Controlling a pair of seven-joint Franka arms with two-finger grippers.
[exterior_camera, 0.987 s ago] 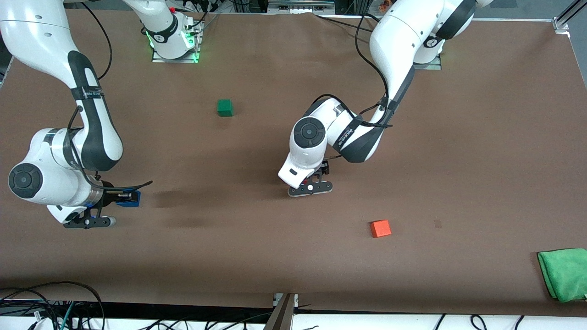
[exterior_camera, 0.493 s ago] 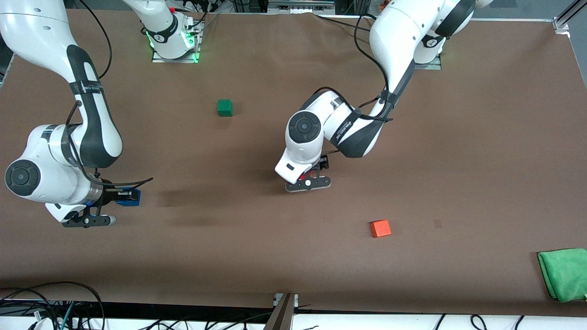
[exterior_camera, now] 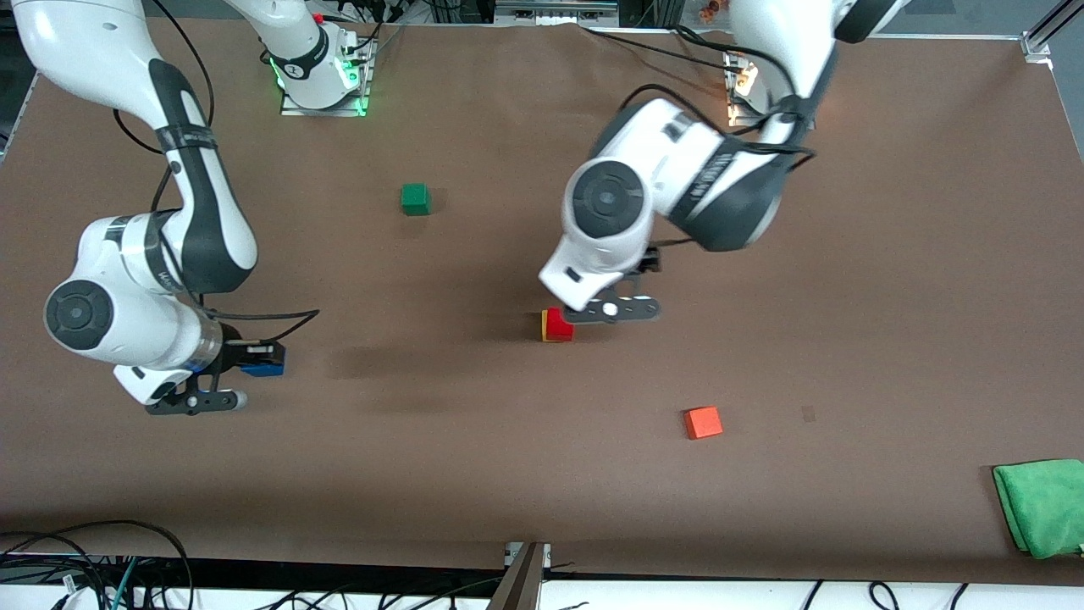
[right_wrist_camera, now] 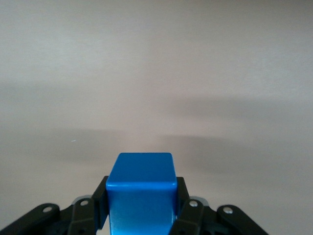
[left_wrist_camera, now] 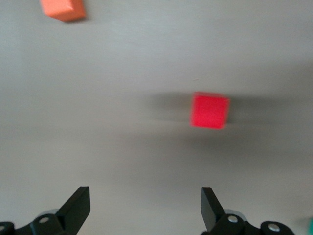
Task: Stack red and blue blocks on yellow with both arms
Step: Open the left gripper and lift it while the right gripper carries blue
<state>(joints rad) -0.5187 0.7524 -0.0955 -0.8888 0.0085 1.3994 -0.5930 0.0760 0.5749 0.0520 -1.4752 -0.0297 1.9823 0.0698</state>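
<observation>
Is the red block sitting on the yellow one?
Yes. The red block sits on the yellow block, whose edge peeks out beneath it.

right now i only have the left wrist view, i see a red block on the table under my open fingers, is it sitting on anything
observer: yes, in the front view the red block sits on a yellow block; only a thin yellow edge shows beside it.
operator: ok, where's the blue one
observer: the right gripper is shut on the blue block, over the right arm's end of the table.
operator: any other block i can't see
observer: a green block sits on the table, farther from the front camera than the stack and toward the right arm's end.
</observation>
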